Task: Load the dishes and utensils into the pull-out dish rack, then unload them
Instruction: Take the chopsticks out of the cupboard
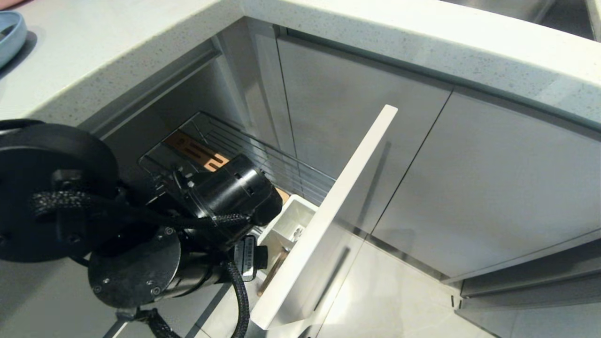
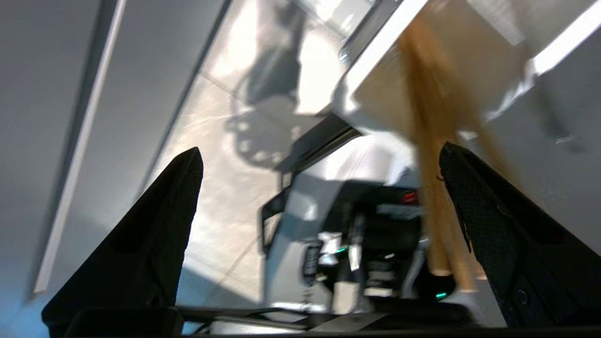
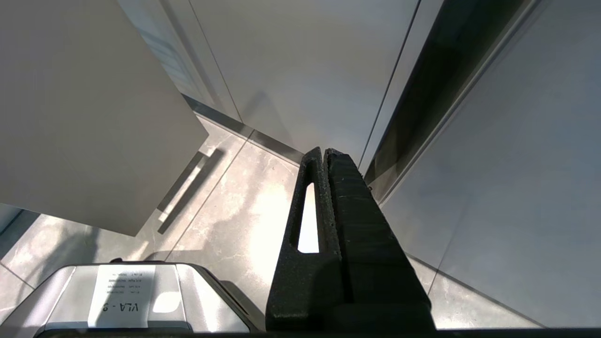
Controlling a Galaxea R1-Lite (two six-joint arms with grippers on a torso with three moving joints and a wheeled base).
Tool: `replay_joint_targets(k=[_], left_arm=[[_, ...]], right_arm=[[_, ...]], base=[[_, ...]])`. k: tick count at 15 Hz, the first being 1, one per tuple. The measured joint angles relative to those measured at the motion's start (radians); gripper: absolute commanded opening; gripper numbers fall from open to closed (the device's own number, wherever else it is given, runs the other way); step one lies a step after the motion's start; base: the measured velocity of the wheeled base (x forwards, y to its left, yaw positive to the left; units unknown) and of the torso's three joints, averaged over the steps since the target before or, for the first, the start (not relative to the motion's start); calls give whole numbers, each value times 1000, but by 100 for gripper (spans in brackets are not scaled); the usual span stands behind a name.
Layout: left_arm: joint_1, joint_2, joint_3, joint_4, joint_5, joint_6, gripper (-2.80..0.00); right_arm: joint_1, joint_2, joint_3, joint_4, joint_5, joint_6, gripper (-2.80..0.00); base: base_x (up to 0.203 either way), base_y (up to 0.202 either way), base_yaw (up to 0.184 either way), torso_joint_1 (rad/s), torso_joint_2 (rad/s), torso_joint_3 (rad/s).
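The pull-out dish rack (image 1: pixel 235 141) stands drawn out from the cabinet, with its wooden strip (image 1: pixel 197 152), white utensil cup (image 1: pixel 293 220) and pale front panel (image 1: pixel 338 206). My left arm (image 1: pixel 225 197) reaches down over the cup end and hides the gripper there. In the left wrist view the left gripper (image 2: pixel 319 148) is open wide. The light-wood chopsticks (image 2: pixel 429 155) hang blurred just inside one finger (image 2: pixel 493 225), coming out of the white cup (image 2: pixel 375 94). A chopstick end (image 1: pixel 271 272) shows by the panel. A light-blue plate (image 1: pixel 9 33) lies on the counter. The bowl and metal cutlery are out of view. The right gripper (image 3: pixel 325 152) is shut and empty, parked over the floor.
The speckled countertop (image 1: pixel 375 33) overhangs the rack on both sides of the corner. Grey cabinet doors (image 1: pixel 493 188) stand to the right of the front panel. Tiled floor (image 1: pixel 399 291) lies below, and my own base (image 2: pixel 366 234) is under the left gripper.
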Motion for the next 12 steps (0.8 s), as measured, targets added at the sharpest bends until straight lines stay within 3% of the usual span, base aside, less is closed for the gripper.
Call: replay_joint_targets(k=[4, 9, 12], left_arm=[[-21, -16, -10, 1, -7, -6, 0], [-50, -19, -18, 35, -105, -5, 0], [-55, -14, -21, 66, -119, -4, 0]], right_arm=[[0, 0, 0, 0, 0, 0, -280], [0, 0, 0, 0, 0, 0, -280], [0, 0, 0, 0, 0, 0, -280]], base=[[0, 0, 0, 0, 0, 0], [0, 0, 0, 0, 0, 0], [0, 0, 0, 0, 0, 0]])
